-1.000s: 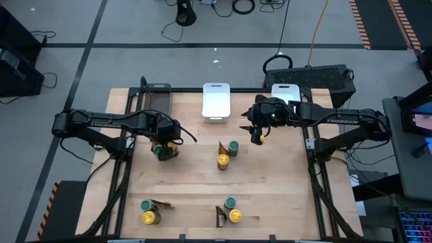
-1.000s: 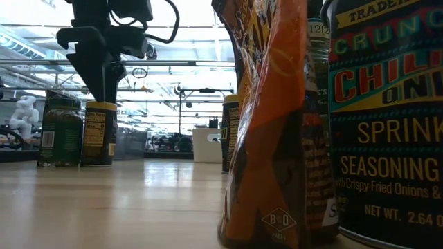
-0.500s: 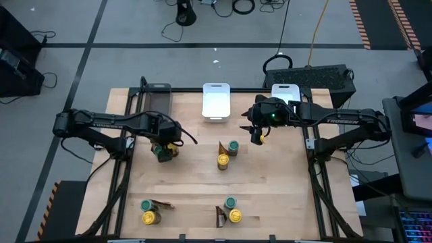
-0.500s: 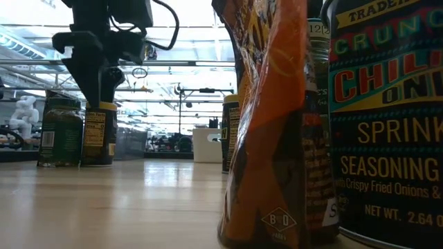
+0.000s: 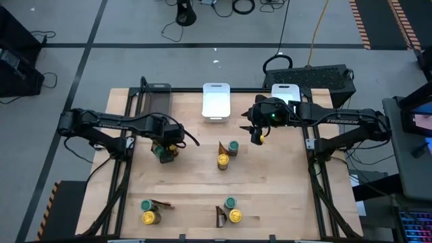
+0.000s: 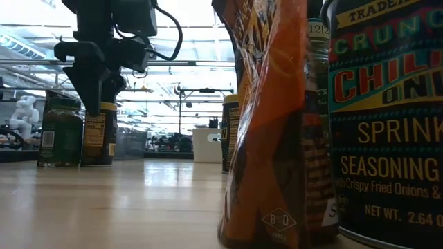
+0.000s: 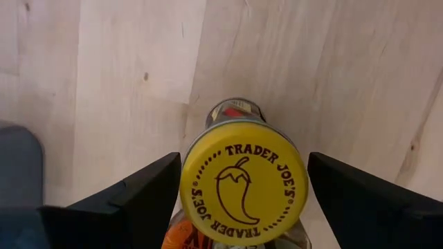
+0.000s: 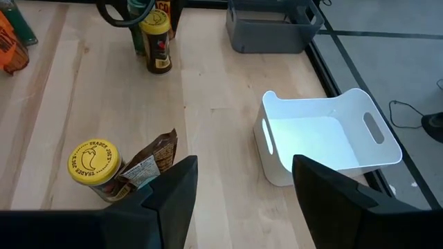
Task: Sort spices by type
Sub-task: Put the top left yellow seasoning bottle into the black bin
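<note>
Seen from above, the table (image 5: 202,182) carries four clusters of spices, each made up of one yellow-lidded jar, one green-lidded jar and one flat brown-orange packet, though the packet under the left arm is mostly hidden, showing only as an orange edge in the left wrist view. At far left, the left gripper (image 5: 169,146) hangs directly over the first cluster, its fingers (image 7: 138,197) spread wide on either side of a yellow lid (image 7: 242,181) without touching it; the lid bears a printed chilli pepper and a ring of lettering, and the green-lidded jar (image 5: 158,151) stands just beside it. Compared with a second earlier, this gripper has shifted slightly toward the table's centre and sits lower over the jar. Near the front left edge lies the second cluster (image 5: 150,210); the third cluster (image 5: 227,155) stands at mid-table and the fourth cluster (image 5: 229,210) near the front centre. Three trays line the far edge: a dark tray (image 5: 156,93) and two white trays (image 5: 217,100), (image 5: 286,92). At right, the right gripper (image 5: 258,133) waits above bare wood near the white trays, fingers (image 8: 169,194) apart and empty, unmoved since the earlier frame.
</note>
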Motion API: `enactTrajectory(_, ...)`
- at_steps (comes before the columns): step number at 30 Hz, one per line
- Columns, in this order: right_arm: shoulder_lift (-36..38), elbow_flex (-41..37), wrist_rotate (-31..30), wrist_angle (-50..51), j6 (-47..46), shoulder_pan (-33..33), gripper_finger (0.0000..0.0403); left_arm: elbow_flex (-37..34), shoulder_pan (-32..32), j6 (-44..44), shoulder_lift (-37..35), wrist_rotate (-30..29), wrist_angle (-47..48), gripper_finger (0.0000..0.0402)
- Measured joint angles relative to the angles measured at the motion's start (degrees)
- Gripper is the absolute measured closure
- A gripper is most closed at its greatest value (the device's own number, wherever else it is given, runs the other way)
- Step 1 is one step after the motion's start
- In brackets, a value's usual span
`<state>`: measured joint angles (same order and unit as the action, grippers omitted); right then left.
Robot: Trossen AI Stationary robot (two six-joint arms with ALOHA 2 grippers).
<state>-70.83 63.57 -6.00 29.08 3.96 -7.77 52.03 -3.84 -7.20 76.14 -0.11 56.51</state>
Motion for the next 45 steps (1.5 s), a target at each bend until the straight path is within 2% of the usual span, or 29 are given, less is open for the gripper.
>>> enactTrajectory(5,0.00,0.00,0.00,0.00,-0.25,0.00,0.0183,0.00,0.00,0.00,0.00,-0.01,0.09,0.0096)
enactTrajectory(15,0.00,0.00,0.02,0.00,-0.25,0.00,0.0184,0.04,0.00,0.02,0.00,-0.05,1.46,0.0157)
enactTrajectory(29,0.00,0.00,0.02,0.00,-0.12,0.00,0.0184,0.45,-0.07,-0.09,-0.13,-0.12,1.59,0.0158)
enactTrajectory(35,0.00,0.00,0.02,0.00,-0.08,0.00,0.0184,6.98,-2.11,2.14,-0.20,-0.37,5.63,0.0158)
enactTrajectory(45,0.00,0.00,0.04,-0.03,-0.19,0.00,0.0184,24.75,-10.31,6.11,-0.22,-1.10,13.33,0.0159)
